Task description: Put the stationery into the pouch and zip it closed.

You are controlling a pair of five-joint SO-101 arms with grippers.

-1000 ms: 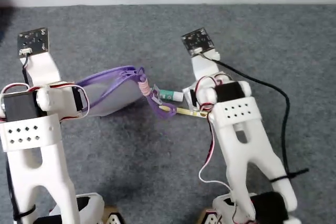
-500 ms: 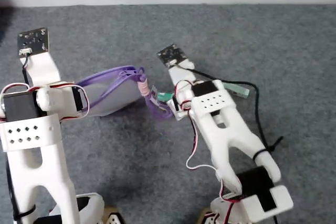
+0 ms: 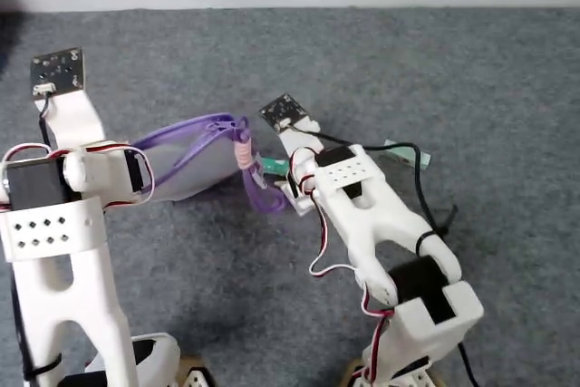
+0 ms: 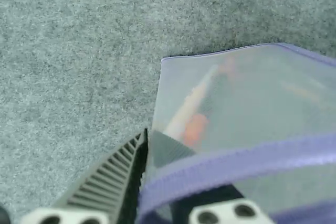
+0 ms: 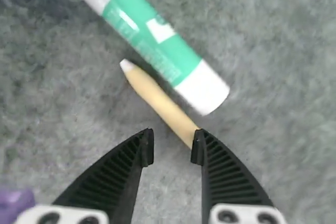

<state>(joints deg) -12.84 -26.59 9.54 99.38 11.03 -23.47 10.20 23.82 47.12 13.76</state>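
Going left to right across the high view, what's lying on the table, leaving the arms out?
pouch → glue stick → teal item

A clear pouch [image 3: 195,165] with a purple zip edge lies on the grey worktop [image 3: 471,70]. The left arm [image 3: 63,215] stands over the pouch's far end, and the right arm [image 3: 362,215] leans toward the end with the pink pull [image 3: 243,147]. Just beside that end lie a green-and-white glue stick [image 3: 275,167] and a looping purple strap [image 3: 263,195]. Well apart from the pouch, beyond the right arm, lies a small green-and-white item [image 3: 405,153] with a black cable [image 3: 419,178] beside it.
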